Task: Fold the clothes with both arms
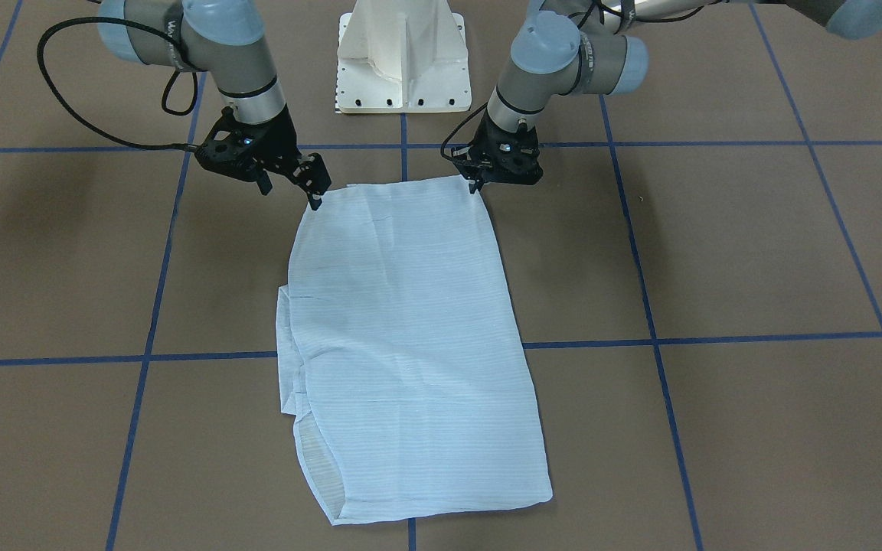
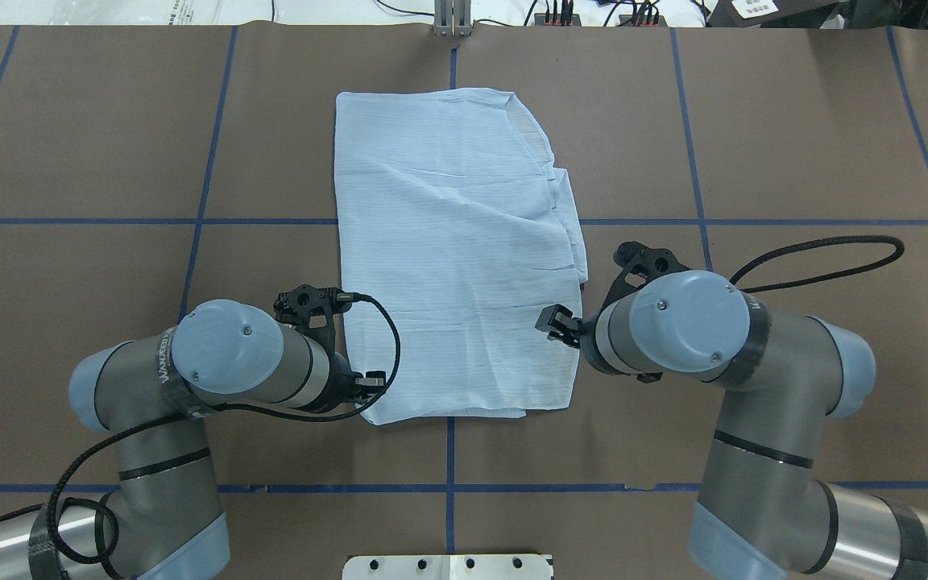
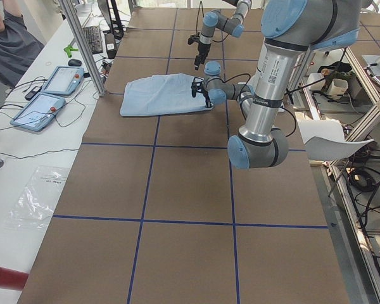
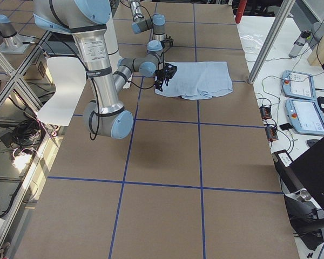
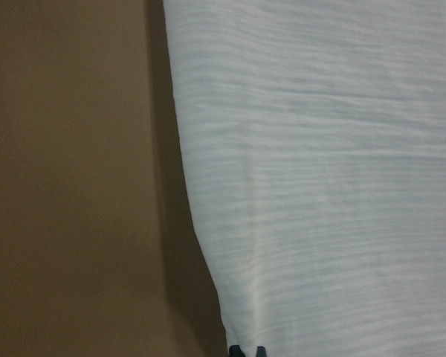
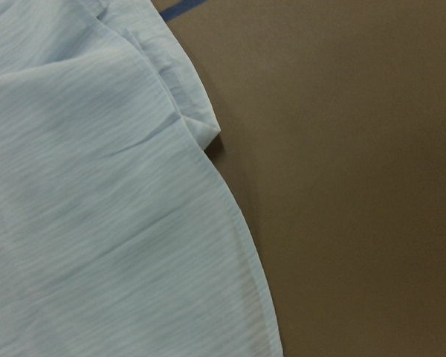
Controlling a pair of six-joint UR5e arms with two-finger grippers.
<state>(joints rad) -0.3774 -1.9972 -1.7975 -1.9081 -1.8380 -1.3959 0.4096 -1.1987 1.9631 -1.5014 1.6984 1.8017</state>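
1. over on the robot's left side of the table (image 2: 109,145), the left arm (image 2: 226,346) is hunched low over the near left corner of the shirt (image 2: 448,242). the left gripper (image 1: 476,184) looks pinched narrow on that corner: in its wrist view the cloth ridges up right into two dark tips set close together.
2. moving to the middle, the shirt lies flat at the table's centre, a long rectangle running away from the robot. sleeves look tucked under, and no collar or buttons are on show.
3. along its right-hand edge some loose layers (image 2: 567,197) poke out past the top panel, so that side is less tidy.
4. further right, the right arm (image 2: 677,322) leans in and the right gripper (image 2: 557,322) hovers by the near right corner, not yet touching the cloth. its fingers are spread wide.
5. my read: side folds are done, and this is the grab for the lengthwise fold, with the left gripper on its near hem corner and the right still coming in.
6. next move wants both corners firmly held, then lifted level and carried together towards the far edge. the cloth is thin and crinkly, so uneven pace would skew it, and those loose layers could slide out.
7. writing: there's pale lettering (image 2: 164,361) on the left arm's wrist sleeve, too blurred to read. i see no label on the shirt.
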